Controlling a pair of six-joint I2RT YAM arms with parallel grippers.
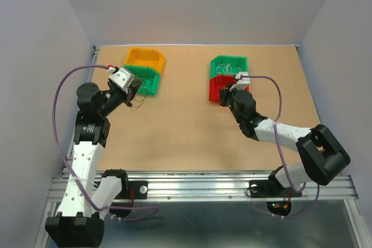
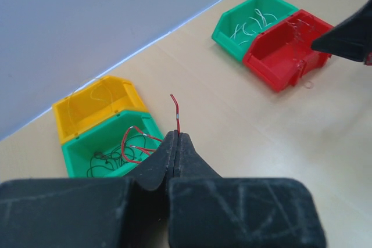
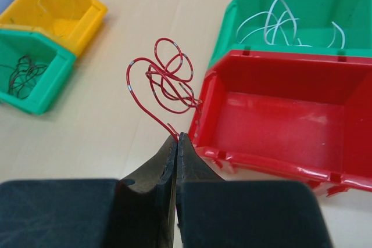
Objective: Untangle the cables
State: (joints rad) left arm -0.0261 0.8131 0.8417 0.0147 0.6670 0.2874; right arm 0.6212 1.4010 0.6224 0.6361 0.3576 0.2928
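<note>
My right gripper (image 3: pixel 177 137) is shut on the end of a wad of thin red cables (image 3: pixel 167 76) with pale bands, which hangs loose just left of the red bin (image 3: pixel 279 114). My left gripper (image 2: pixel 176 136) is shut on a single red cable (image 2: pixel 176 114) whose tip sticks up past the fingertips. More red loops (image 2: pixel 132 143) hang from it in the air, in front of the near green bin (image 2: pixel 78 155). In the top view the left gripper (image 1: pixel 134 91) is by that green bin (image 1: pixel 146 81) and the right gripper (image 1: pixel 224 94) is at the red bin (image 1: pixel 216 88).
The near green bin holds dark thin wires (image 2: pixel 107 161). A yellow bin (image 1: pixel 145 57) stands behind it. A second green bin (image 1: pixel 228 64) behind the red bin holds white wires (image 3: pixel 279 24). The right arm's tip (image 2: pixel 349 36) shows in the left wrist view.
</note>
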